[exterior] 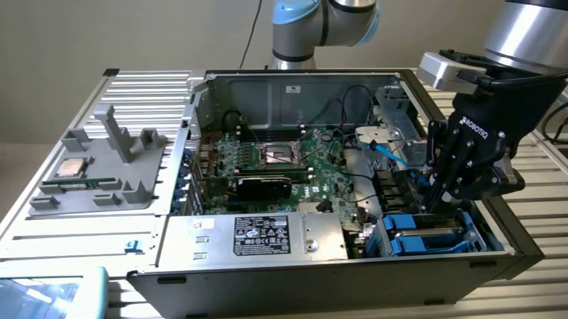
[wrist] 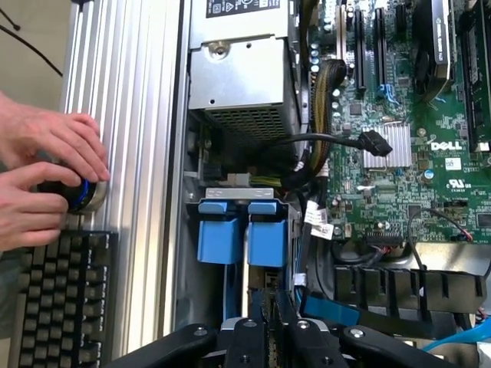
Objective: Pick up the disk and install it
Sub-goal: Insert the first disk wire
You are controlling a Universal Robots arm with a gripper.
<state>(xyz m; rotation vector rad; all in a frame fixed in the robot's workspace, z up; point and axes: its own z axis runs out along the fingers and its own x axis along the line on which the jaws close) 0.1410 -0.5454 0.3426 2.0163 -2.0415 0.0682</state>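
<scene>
Slatted metal table spans the frame, with an open computer case lying on it, centre to lower right. The robot arm comes in at the upper right, and a blue-capped joint sits at top centre.

Inside the case:
- Green motherboard in the middle, DELL print on it in the wrist view.
- Silver power-supply box, black label, along the case's lower centre edge.
- Drive bay in the case's lower right corner.

Grey plastic tray is on the table at left centre, apart from the case. A small square silver CPU chip lies on the tray's left part.

Black gripper, right of centre, points down into the drive bay. In the wrist view the gripper has its fingers drawn close together, with only a thin slit between them. Can't tell if anything is pinched there.

The disk stands edge-on in the drive bay, just below the fingertips. Only its blue carrier front shows; the metal body is hidden. A second blue carrier touches it side by side. The fingertips line up roughly with the right-hand carrier in the wrist view, but whether they contact it is unclear.

In the wrist view, outside the case wall, a black keyboard lies on the table. A person's two hands close around a round black knob with a blue ring, just beside the keyboard.
</scene>
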